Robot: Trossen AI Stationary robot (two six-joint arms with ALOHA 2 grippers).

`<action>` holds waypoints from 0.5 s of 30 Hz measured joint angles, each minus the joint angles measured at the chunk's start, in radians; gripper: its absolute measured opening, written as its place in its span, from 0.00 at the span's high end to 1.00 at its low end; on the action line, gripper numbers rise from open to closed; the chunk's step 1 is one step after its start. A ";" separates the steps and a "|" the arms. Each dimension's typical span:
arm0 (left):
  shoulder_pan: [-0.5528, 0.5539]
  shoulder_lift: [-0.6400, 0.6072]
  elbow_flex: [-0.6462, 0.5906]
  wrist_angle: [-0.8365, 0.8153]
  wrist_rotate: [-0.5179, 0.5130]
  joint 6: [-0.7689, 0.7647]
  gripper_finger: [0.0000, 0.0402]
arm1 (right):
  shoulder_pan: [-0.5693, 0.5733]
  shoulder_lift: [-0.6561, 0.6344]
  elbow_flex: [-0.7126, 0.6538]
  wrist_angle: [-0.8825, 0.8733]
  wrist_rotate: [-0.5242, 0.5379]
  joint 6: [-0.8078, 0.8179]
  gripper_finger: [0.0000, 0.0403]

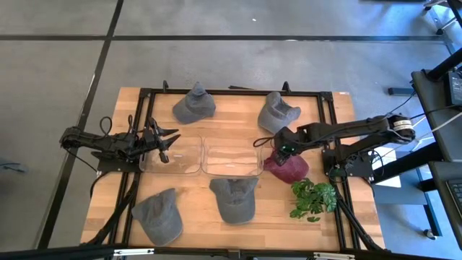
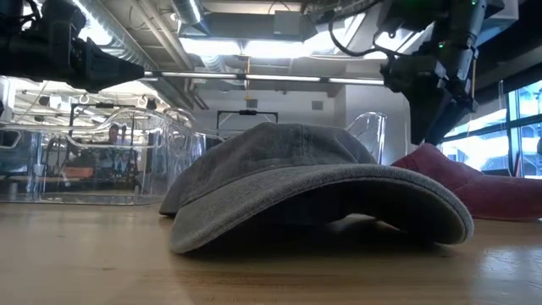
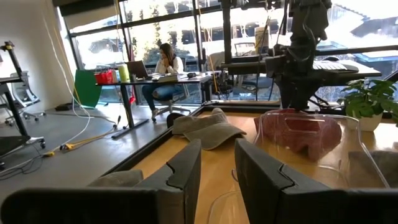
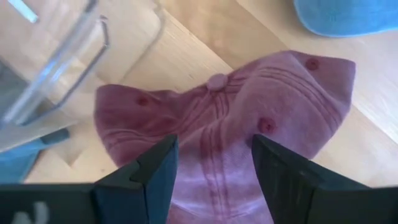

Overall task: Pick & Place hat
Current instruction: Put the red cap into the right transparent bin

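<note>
A maroon hat (image 1: 289,168) lies crown up on the wooden table (image 1: 195,206), just right of the right clear bin (image 1: 232,157). My right gripper (image 1: 279,152) points steeply down over it and is open. In the right wrist view its two fingers stand on either side of the crown (image 4: 214,134), a little near of the top button (image 4: 216,81); I see no touch. In the low view the maroon hat (image 2: 483,188) shows behind a grey hat (image 2: 313,182). My left gripper (image 1: 164,139) waits open and level at the table's left, over the left clear bin (image 1: 173,155).
Several grey hats lie on the table: two at the far side (image 1: 193,105) (image 1: 278,112) and two at the near side (image 1: 234,199) (image 1: 159,216). A green plant (image 1: 315,198) stands near-right of the maroon hat. A black frame (image 1: 238,92) borders the table.
</note>
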 joint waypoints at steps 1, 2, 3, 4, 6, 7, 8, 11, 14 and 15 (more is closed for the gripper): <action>0.000 0.000 0.000 0.000 0.000 0.000 0.76 | 0.000 0.008 -0.001 0.001 0.000 0.000 0.49; 0.000 0.000 0.000 0.000 0.000 0.000 0.76 | 0.000 0.019 -0.003 0.001 0.000 0.000 0.49; 0.000 0.000 0.000 0.000 0.000 0.000 0.76 | 0.000 0.031 -0.003 -0.003 0.000 0.000 0.49; 0.000 0.000 0.000 0.000 0.000 0.000 0.76 | 0.000 0.042 -0.003 -0.006 0.000 -0.002 0.49; 0.000 0.000 0.000 0.000 0.000 0.000 0.76 | 0.000 0.064 -0.003 -0.005 0.000 -0.007 0.49; 0.000 0.000 0.000 0.000 0.000 0.000 0.76 | 0.000 0.074 -0.003 -0.006 0.000 -0.012 0.49; 0.000 0.000 0.000 0.000 0.000 0.000 0.76 | 0.000 0.083 -0.003 -0.006 0.000 -0.025 0.50; 0.000 0.000 0.000 0.000 0.000 0.000 0.76 | 0.000 0.102 -0.004 -0.006 -0.001 -0.036 0.56; 0.000 0.000 0.000 -0.001 0.000 0.000 0.76 | 0.000 0.108 -0.004 -0.007 -0.001 -0.057 0.67; 0.000 0.000 0.000 -0.001 0.000 0.001 0.76 | 0.000 0.107 -0.004 -0.006 -0.001 -0.065 0.72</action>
